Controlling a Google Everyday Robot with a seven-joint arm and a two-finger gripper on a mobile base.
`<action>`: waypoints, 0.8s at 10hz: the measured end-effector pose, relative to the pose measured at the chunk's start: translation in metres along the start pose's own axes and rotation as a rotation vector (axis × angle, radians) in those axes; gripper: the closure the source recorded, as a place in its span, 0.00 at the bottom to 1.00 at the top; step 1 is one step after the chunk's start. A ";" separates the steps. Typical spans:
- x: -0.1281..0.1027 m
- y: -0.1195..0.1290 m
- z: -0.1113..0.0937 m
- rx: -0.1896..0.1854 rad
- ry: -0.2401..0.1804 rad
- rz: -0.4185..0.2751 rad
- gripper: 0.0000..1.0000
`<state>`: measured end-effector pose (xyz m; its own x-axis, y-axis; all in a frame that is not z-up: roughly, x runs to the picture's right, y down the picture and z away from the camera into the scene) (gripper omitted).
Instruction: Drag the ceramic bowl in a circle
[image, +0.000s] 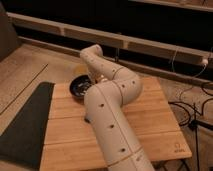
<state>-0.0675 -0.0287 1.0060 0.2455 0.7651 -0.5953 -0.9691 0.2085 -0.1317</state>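
The ceramic bowl (79, 86) is round, shallow and dark, with a pale sheen inside. It sits at the back left of the wooden table (155, 120). My white arm rises from the bottom, bends at the elbow and folds back down toward the bowl. The gripper (96, 80) is at the bowl's right rim and is mostly hidden behind the arm's links.
A small pale yellowish item (78, 70) stands just behind the bowl. A small grey object (86, 119) lies mid-table, partly hidden by my arm. A dark mat (25, 125) lies on the floor to the left. Cables (192, 107) trail on the right.
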 end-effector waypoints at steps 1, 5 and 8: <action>0.006 0.007 0.005 -0.021 0.018 0.001 1.00; 0.027 -0.038 0.004 -0.017 0.059 0.137 0.78; 0.033 -0.054 0.001 -0.023 0.068 0.178 0.45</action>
<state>-0.0076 -0.0140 0.9948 0.0683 0.7456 -0.6629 -0.9976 0.0590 -0.0365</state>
